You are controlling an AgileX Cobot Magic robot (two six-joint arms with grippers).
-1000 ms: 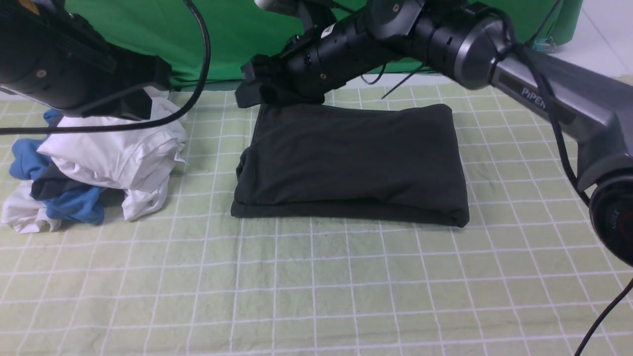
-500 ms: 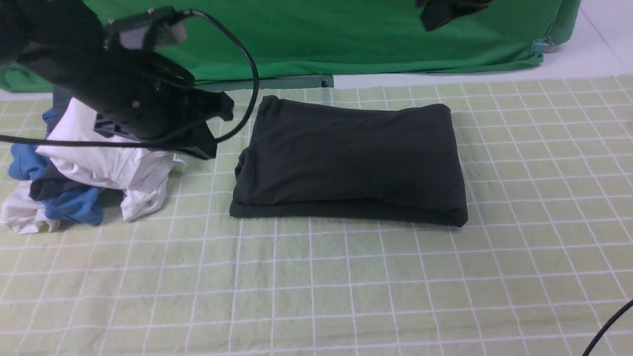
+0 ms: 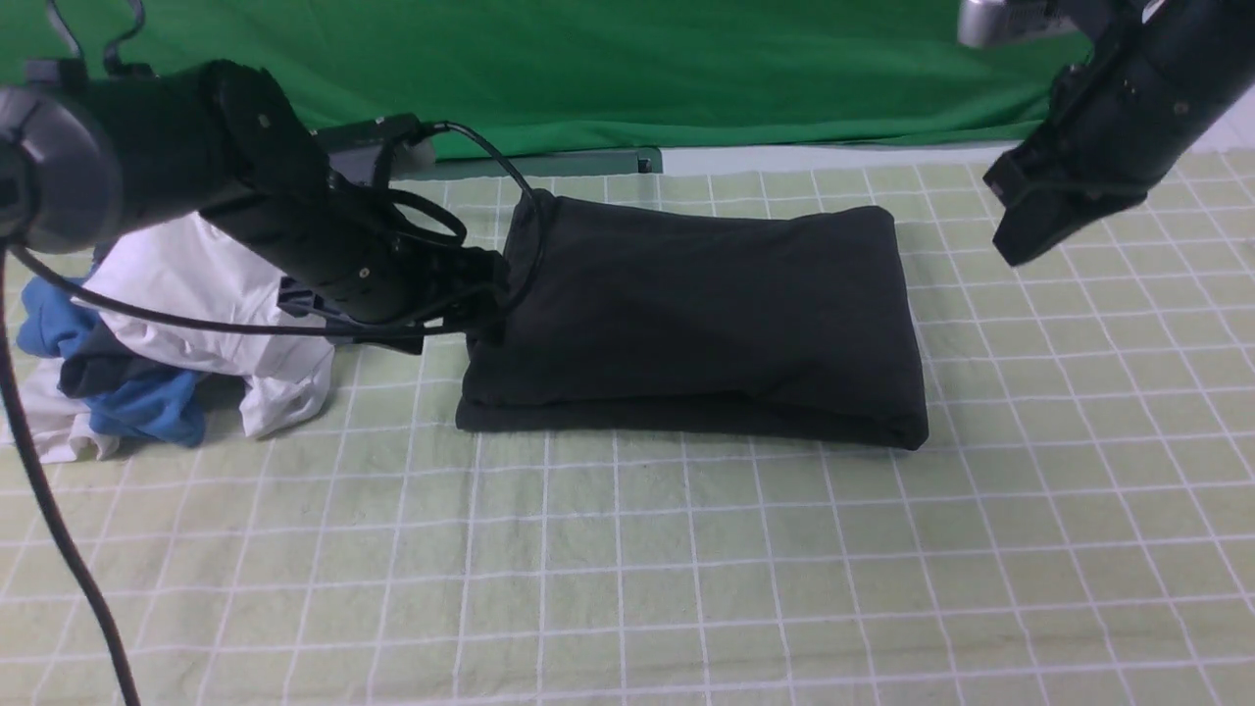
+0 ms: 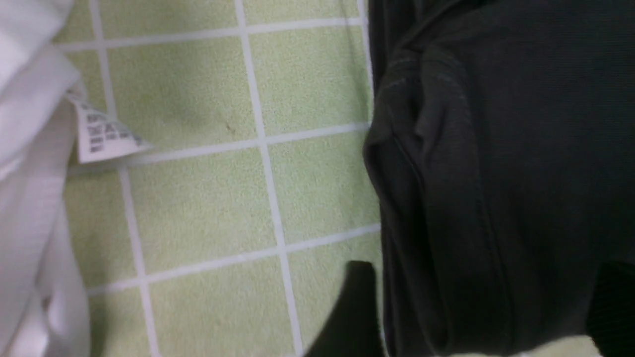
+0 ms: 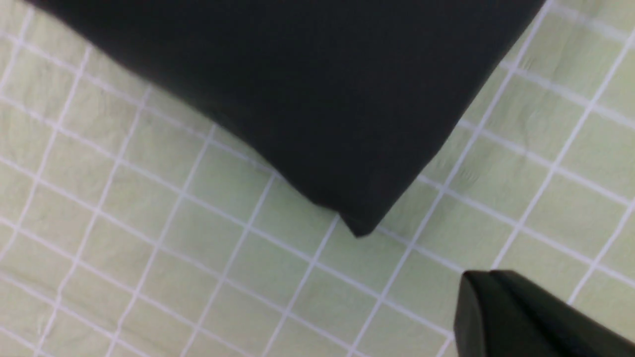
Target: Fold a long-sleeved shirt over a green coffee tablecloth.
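Our left gripper (image 3: 480, 294) sits low at the left edge of the folded long-sleeved shirt (image 3: 696, 314). In the left wrist view its two dark fingers (image 4: 357, 307) stand wide apart, one on the tablecloth side of the shirt's bunched edge and the other over the black fabric, so we read the jaws as spread around that edge with nothing pinched between them. Our right gripper (image 3: 1020, 230) hangs above the green coffee tablecloth (image 3: 627, 569), to the right of the shirt and well apart from it. In the right wrist view its fingers (image 5: 501, 307) press together into one dark wedge, closed and empty, with a corner of the shirt (image 5: 307, 99) lying beyond them.

We see the shirt folded into a thick black rectangle, lying flat on the tablecloth's white grid, its long sides running left to right and its layered fold showing along the near edge. To the left of the shirt, behind our left arm, lies a pile of white and blue garments (image 3: 196, 333), close to the shirt but not touching it. A small printed label (image 4: 101, 136) hangs from the white cloth. Behind the shirt, a plain green backdrop (image 3: 627, 69) closes off the far side of the tablecloth.
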